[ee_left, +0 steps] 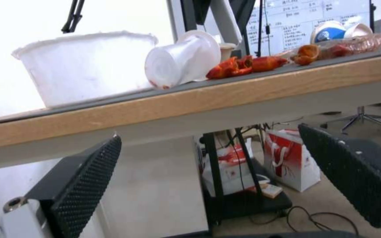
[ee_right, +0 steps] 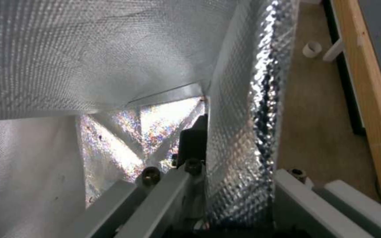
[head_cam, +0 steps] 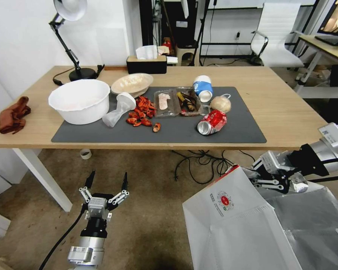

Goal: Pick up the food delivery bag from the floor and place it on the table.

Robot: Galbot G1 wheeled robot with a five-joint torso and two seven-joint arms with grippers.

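The right gripper (head_cam: 274, 179) clamps the rim of one bag (head_cam: 233, 225), lifted below the table (head_cam: 285, 112) edge. The left gripper (head_cam: 106, 184) gapes wide, empty. Beyond it: two bowls (head_cam: 80, 100), one can (head_cam: 212, 122).

Left gripper (head_cam: 106, 179): at 7 o'clock, fingers spread, pointing to 12.
Right gripper (head_cam: 262, 178): at 4 o'clock, my fingers clamped.
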